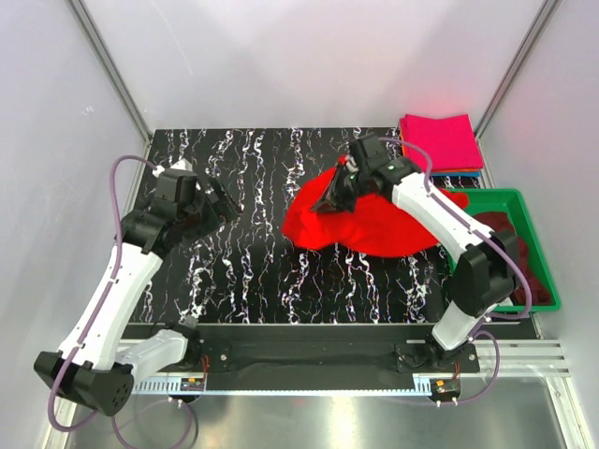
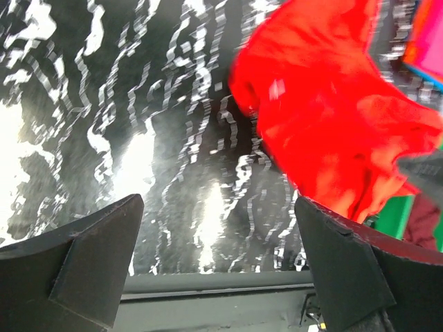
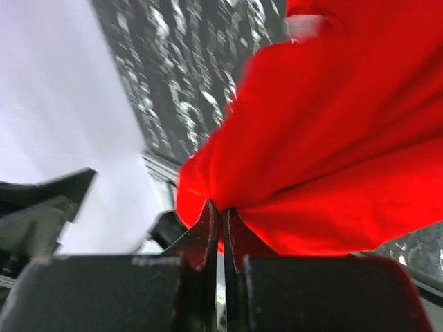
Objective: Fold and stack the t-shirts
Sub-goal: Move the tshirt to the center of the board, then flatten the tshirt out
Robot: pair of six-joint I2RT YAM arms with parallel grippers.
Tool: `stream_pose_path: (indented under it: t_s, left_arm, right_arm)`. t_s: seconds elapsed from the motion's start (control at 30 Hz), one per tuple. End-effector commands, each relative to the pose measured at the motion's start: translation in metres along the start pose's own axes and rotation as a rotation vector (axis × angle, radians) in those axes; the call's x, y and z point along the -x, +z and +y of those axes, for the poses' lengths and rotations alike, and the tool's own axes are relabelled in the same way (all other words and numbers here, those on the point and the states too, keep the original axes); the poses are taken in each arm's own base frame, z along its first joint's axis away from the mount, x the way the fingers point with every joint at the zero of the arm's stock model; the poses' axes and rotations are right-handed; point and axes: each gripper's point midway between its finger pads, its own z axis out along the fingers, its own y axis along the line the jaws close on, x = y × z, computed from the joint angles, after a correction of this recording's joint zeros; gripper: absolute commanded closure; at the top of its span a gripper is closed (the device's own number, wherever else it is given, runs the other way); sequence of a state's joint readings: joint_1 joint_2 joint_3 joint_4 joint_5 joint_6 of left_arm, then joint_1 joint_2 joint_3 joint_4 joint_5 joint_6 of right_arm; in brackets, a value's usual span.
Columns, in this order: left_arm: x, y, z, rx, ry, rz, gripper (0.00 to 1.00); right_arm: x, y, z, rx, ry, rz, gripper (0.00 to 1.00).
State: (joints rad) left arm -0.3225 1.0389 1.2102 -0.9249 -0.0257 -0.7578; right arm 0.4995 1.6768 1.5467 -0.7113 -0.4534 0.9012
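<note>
Red t-shirt (image 1: 356,229) mid-frame in the tight-shut right claw (image 1: 335,195); left claw (image 1: 225,204) wide apart, empty, above the bench (image 1: 262,271).

A black table top (image 1: 243,271) veined with white, like marble, spreads beneath both my left jaws and my right jaws. A green plastic bin (image 1: 496,194) sits at its right side, to the right of my right jaws and nearer the front edge, well apart from my left jaws. Plain white walls (image 1: 309,56) stand beyond and to either side of my jaws, with slanting metal posts (image 1: 108,65) at the corners. Behind my jaws a black plate (image 1: 309,355) runs along the near edge.
</note>
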Motion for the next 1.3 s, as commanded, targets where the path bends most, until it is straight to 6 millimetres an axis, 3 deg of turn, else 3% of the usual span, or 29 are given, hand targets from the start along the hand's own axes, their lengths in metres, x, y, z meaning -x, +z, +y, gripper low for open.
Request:
stream_pose_path:
  t_s: [0.0,0.1,0.2,0.3,0.33,0.37,0.4,0.43,0.47,0.53,0.6,0.63,0.7,0.73,0.77,0.8,0.83,0.87,0.9,0.97,1.0,1.03,1.07,1.17,1.27]
  left_arm:
    - [-0.003,0.014,0.006,0.003,-0.032,0.009,0.03]
    - [-0.014,0.03,0.017,0.029,-0.048,0.066,0.03]
    - [-0.021,0.043,0.029,0.073,-0.065,0.105,0.05]
    - [-0.019,0.053,0.052,0.136,-0.099,0.094,0.05]
    - [-0.019,0.056,0.061,0.16,-0.116,0.095,0.05]
    - [-0.012,0.058,0.074,0.19,-0.153,0.076,0.05]
    - [-0.01,0.059,0.08,0.209,-0.175,0.071,0.05]
    - [-0.003,0.061,0.096,0.241,-0.225,0.048,0.05]
    - [-0.003,0.061,0.096,0.241,-0.226,0.048,0.05]
    - [0.001,0.061,0.096,0.236,-0.22,0.031,0.05]
    - [-0.001,0.064,0.096,0.229,-0.215,0.035,0.05]
    - [-0.003,0.066,0.096,0.221,-0.213,0.042,0.06]
    - [-0.008,0.076,0.093,0.173,-0.171,0.06,0.08]
    - [-0.014,0.079,0.084,0.117,-0.156,0.094,0.1]
    - [-0.021,0.087,0.079,0.095,-0.119,0.131,0.11]
    - [-0.016,0.092,0.068,0.054,-0.093,0.133,0.11]
    - [-0.016,0.096,0.061,0.049,-0.065,0.149,0.11]
    - [-0.023,0.102,0.048,0.035,-0.012,0.183,0.11]
    - [-0.015,0.113,0.035,0.044,0.044,0.193,0.12]
    - [-0.024,0.128,0.011,0.057,0.146,0.231,0.12]
    - [-0.035,0.147,0.015,0.105,0.179,0.285,0.12]
    - [-0.027,0.154,0.0,0.084,0.196,0.277,0.12]
    - [-0.032,0.162,-0.008,0.065,0.212,0.296,0.13]
    - [-0.047,0.193,-0.018,0.043,0.232,0.362,0.14]
    - [-0.054,0.218,-0.013,0.107,0.288,0.385,0.14]
  right_arm:
    - [-0.013,0.009,0.023,0.108,-0.119,0.011,1.0]
    - [-0.054,0.04,-0.011,0.023,-0.162,0.146,0.99]
    - [-0.105,0.068,-0.024,0.007,-0.239,0.277,1.0]
    - [-0.132,0.091,0.003,0.086,-0.315,0.36,1.0]
    - [-0.137,0.104,0.002,0.082,-0.339,0.39,1.0]
    - [-0.134,0.104,0.026,0.129,-0.383,0.381,1.0]
    - [-0.144,0.108,0.034,0.144,-0.415,0.414,0.99]
    - [-0.16,0.125,0.03,0.114,-0.45,0.491,0.98]
    - [-0.159,0.124,0.035,0.125,-0.457,0.484,0.98]
    - [-0.178,0.123,0.027,0.098,-0.489,0.527,0.95]
    - [-0.189,0.118,0.004,0.046,-0.489,0.547,0.86]
    - [-0.186,0.103,0.003,0.033,-0.499,0.514,0.7]
    - [-0.168,0.091,-0.031,-0.119,-0.499,0.428,0.64]
    - [-0.147,0.072,-0.029,-0.128,-0.484,0.356,0.61]
    - [-0.131,0.063,-0.041,-0.172,-0.445,0.315,0.57]
    - [-0.113,0.053,-0.05,-0.208,-0.404,0.265,0.56]
    - [-0.096,0.034,-0.047,-0.192,-0.362,0.204,0.56]
    - [-0.059,0.021,-0.066,-0.218,-0.273,0.131,0.55]
    - [-0.039,0.012,-0.073,-0.23,-0.243,0.071,0.54]
    - [0.003,-0.007,-0.093,-0.239,-0.161,-0.028,0.52]
    - [0.013,-0.011,-0.1,-0.246,-0.139,-0.038,0.52]
    - [0.02,-0.009,-0.113,-0.279,-0.13,-0.026,0.52]
    - [0.034,-0.015,-0.117,-0.296,-0.119,-0.047,0.51]
    - [0.042,-0.016,-0.128,-0.328,-0.115,-0.031,0.5]
    - [0.042,-0.023,-0.135,-0.345,-0.11,-0.029,0.5]
